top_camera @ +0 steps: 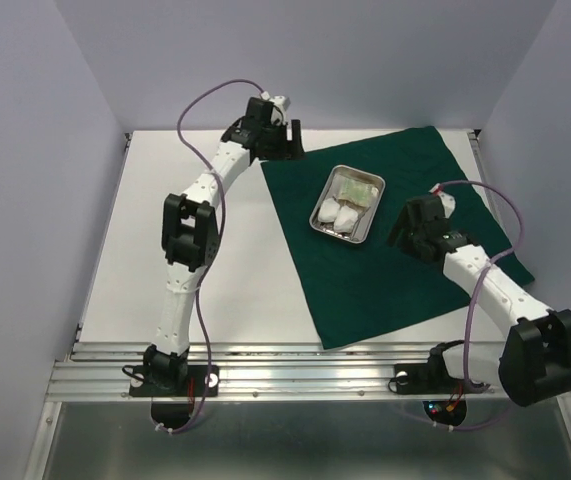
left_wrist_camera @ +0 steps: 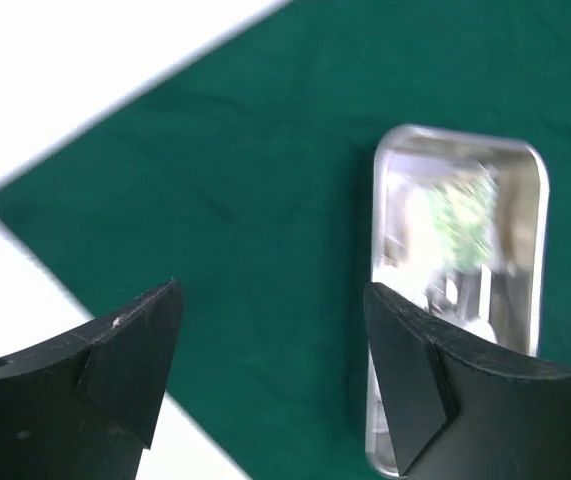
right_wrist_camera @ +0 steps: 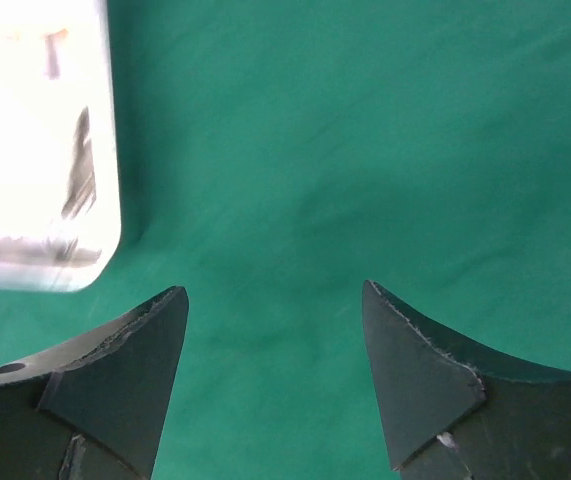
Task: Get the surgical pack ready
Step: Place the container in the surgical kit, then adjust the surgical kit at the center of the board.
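- The dark green drape [top_camera: 395, 250] lies spread flat over the right half of the white table [top_camera: 255, 290], with one corner pointing near.
- A small steel tray [top_camera: 375, 212] sits on the far middle of the drape.
- White gauze pads [top_camera: 335, 214] lie at the tray's near end and a pale packet [top_camera: 357, 188] at its far end.
- The left gripper [left_wrist_camera: 270, 385] hangs above the drape's far left corner, left of the tray, jaws spread wide and holding nothing.
- The right gripper [right_wrist_camera: 275, 385] hangs over bare drape just right of the tray, jaws released and empty.
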`<action>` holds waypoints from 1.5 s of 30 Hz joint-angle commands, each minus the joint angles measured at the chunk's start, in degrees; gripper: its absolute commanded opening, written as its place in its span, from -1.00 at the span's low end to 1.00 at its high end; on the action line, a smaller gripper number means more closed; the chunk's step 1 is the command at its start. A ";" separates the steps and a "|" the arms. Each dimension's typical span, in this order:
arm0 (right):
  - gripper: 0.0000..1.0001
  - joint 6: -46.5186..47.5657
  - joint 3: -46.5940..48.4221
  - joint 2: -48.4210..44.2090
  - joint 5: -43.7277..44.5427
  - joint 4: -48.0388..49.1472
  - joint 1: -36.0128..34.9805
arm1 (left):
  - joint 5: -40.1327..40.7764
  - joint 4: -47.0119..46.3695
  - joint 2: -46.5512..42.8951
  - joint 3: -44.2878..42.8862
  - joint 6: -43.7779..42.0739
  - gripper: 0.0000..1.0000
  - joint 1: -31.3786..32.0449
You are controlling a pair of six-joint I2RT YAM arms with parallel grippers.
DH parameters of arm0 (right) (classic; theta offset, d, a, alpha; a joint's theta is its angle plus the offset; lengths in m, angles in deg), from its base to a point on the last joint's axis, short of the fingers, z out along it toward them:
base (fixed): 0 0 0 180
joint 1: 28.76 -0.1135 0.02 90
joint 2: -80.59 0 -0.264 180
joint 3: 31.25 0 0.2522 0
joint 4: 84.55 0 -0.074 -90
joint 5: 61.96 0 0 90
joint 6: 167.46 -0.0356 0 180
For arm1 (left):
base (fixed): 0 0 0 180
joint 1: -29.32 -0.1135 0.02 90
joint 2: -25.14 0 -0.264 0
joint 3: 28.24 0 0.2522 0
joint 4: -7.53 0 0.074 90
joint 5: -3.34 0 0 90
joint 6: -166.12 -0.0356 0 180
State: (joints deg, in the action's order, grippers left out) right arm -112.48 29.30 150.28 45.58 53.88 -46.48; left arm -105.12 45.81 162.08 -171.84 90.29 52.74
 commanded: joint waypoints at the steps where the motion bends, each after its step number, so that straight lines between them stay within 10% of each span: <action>1: 0.50 2.85 1.21 0.97 -1.62 4.34 9.26 | 5.26 -0.44 -1.26 0.04 -0.90 0.72 -4.08; 7: 0.49 4.88 1.12 5.89 -8.13 7.68 20.87 | 11.33 2.03 4.29 -3.14 -0.64 0.75 -4.26; 26: 0.49 7.60 0.59 10.81 -7.61 10.67 23.68 | 21.53 4.58 14.40 -8.15 -1.16 0.43 -1.71; 30: 0.49 8.57 2.43 15.11 -8.84 11.72 25.71 | 18.99 4.32 14.23 -5.69 -1.34 -0.17 -1.62; 32: 0.48 8.31 2.87 16.87 -9.01 12.95 25.71 | 16.98 3.62 13.44 -2.97 -0.38 -1.00 -1.62; 45: 0.41 8.57 7.44 36.03 -15.60 20.51 25.71 | 24.60 -11.68 -11.69 37.98 7.18 -1.00 -3.20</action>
State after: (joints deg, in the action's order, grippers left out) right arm -104.09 37.41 179.15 35.40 72.30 -20.89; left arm -84.42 31.45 156.03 -142.34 94.69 50.44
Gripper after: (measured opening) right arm 0.710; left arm 0.025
